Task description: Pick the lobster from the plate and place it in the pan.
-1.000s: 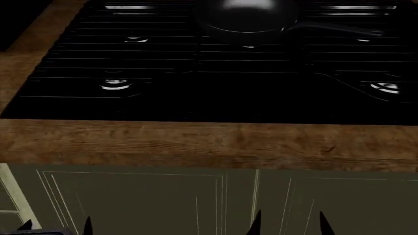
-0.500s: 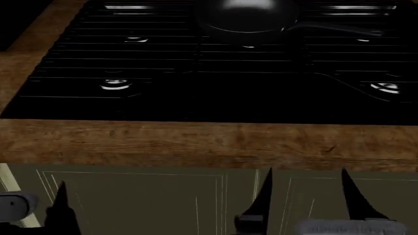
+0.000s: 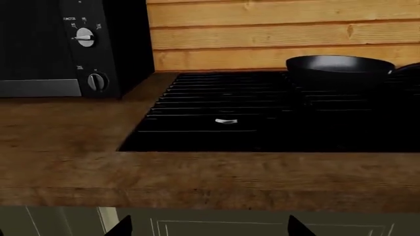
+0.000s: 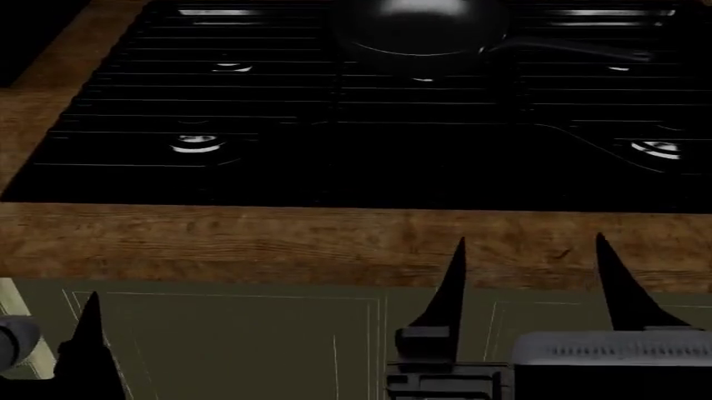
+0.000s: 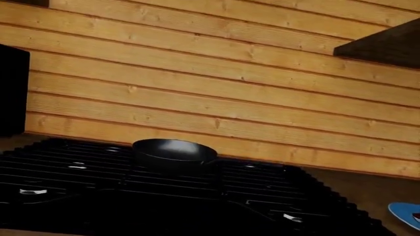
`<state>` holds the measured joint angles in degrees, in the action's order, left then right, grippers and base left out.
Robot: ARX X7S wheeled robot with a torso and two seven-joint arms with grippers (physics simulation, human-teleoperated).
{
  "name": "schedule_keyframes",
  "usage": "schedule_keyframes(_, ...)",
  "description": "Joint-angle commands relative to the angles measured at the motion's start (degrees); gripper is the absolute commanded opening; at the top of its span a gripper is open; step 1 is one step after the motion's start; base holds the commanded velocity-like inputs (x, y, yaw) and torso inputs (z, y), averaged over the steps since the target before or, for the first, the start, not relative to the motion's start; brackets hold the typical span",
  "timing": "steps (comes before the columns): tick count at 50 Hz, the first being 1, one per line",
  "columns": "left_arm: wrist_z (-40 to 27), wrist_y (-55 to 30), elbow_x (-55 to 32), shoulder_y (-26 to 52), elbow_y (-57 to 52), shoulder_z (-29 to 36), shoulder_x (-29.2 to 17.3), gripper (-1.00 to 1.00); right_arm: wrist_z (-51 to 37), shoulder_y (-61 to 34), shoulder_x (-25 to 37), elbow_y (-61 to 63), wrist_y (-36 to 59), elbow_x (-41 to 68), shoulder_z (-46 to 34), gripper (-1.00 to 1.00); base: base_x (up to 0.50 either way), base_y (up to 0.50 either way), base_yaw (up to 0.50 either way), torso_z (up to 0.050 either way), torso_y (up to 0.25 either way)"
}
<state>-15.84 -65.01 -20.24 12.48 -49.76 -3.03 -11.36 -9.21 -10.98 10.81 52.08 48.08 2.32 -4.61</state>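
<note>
At the head view's lower left, your left gripper shows one fingertip, so I cannot tell its spread; the right gripper, lower right, stands apart, empty. The pan sits top centre. The plate peeks in at the right wrist view's lower-right corner, the lobster barely visible; likely light and rigid with fragile legs, so grip its body.

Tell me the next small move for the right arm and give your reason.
Probably swing the right gripper rightward toward the plate. Its fingers stand apart, holding nothing, low at the counter edge. The plate shows only as a blue sliver at the right wrist view's edge, beyond the stove, with a hint of red on it; the pan sits at the back.
</note>
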Motion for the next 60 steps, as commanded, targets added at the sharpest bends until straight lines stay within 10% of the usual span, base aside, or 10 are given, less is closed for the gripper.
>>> schedule_keyframes(1,0.5,-1.8,-1.4,1.9,-2.2,-2.1,0.2,1.00,0.5,-2.0,-0.3,3.5,4.6,-0.2,0.8,1.00,0.00,0.00,0.00,0.000,0.000)
schedule_keyframes(18,-2.6,-22.5,-9.2,16.4,-10.1,-7.2,-0.3,1.00,0.0,-5.5,0.0,7.6,10.2,1.5,1.4,1.00,0.00,0.00,0.00,0.000,0.000)
schedule_keyframes(26,-11.7,-21.8,-23.4,16.5,-9.9,-11.4,-2.9,1.00,-1.1,-5.1,0.9,6.3,8.5,3.1,1.7,1.00,0.00,-0.02,0.00,0.000,0.000)
schedule_keyframes(60,-16.7,-17.0,-29.1,14.9,-7.9,-11.0,-5.5,1.00,-3.4,-6.1,2.4,7.1,10.2,5.1,1.8,1.00,0.00,-0.36,0.00,0.000,0.000)
